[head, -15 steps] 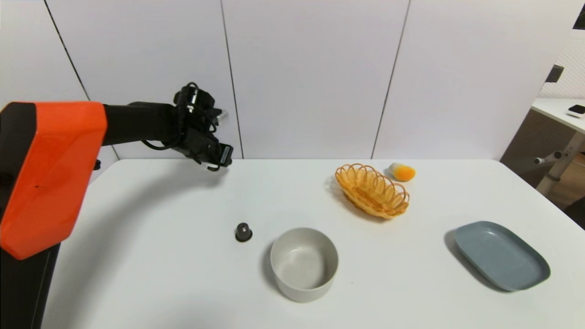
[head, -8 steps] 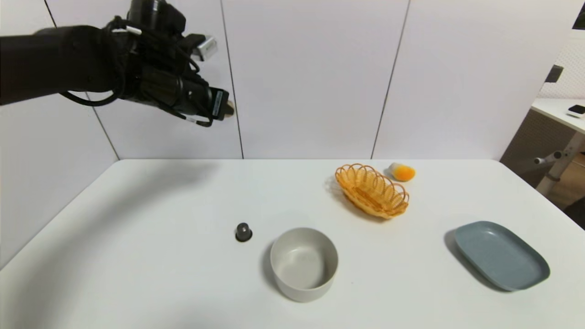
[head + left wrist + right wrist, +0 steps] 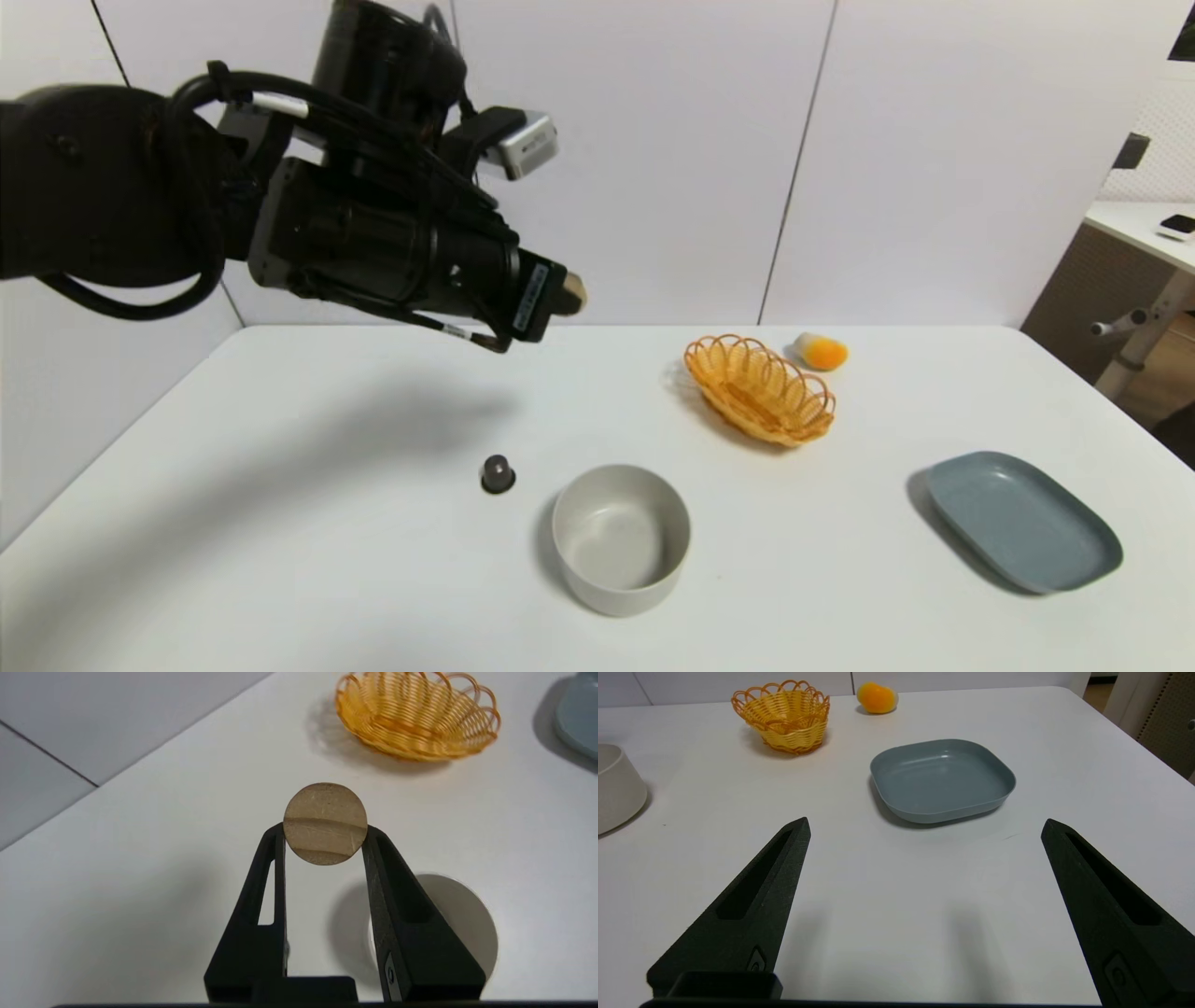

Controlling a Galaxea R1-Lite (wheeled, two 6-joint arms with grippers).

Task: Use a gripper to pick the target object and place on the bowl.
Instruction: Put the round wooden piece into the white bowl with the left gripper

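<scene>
Head view | left gripper (image 3: 560,297) carrying target object (image 3: 571,291) | now nearer bowl (image 3: 621,539)

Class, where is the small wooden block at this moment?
The wooden block is clamped in the left gripper, raised above the table's left half, behind the bowl.

bowl (image 3: 621,539) open above, capsule (image 3: 498,474) beside

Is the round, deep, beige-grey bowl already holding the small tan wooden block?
No: the round, deep, beige-grey bowl is empty in the head view, and the small tan wooden block is clamped in the left hand, above the table.
</scene>
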